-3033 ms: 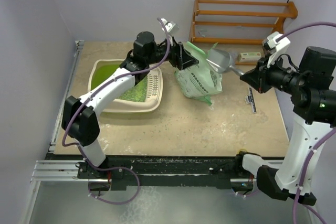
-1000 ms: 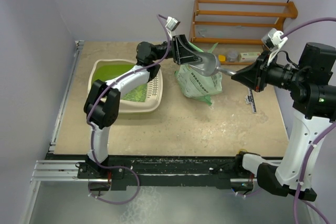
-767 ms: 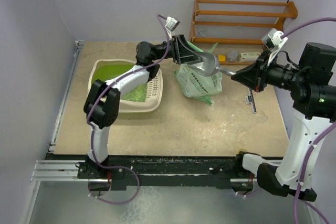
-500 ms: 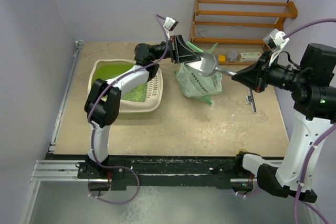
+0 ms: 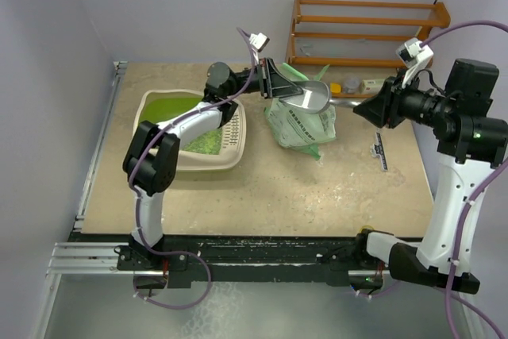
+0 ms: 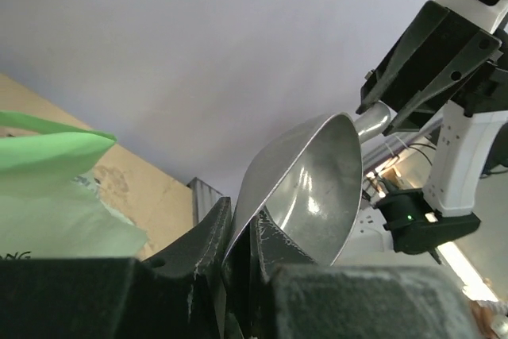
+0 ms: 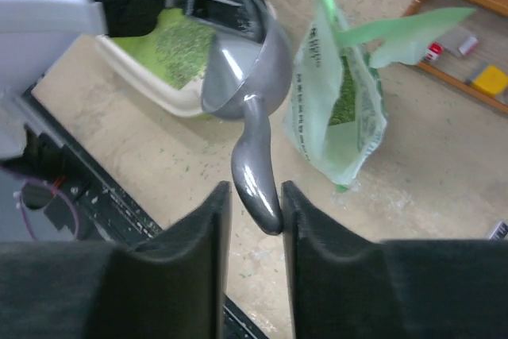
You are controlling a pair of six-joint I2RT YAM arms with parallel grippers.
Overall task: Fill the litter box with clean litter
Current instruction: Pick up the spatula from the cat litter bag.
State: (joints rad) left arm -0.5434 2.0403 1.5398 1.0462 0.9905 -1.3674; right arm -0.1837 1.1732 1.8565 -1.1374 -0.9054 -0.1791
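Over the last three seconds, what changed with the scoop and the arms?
The right end effector brought the scoop leftward, over the bag, and the left end effector closed on its bowl rim. The handle still sits inside the right end effector; whether it has let go is unclear. Bag and litter box stayed put.

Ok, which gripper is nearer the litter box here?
Left. The left gripper pinches the scoop's bowl above the bag, just right of the litter box; the right gripper is farther right, at the handle end.
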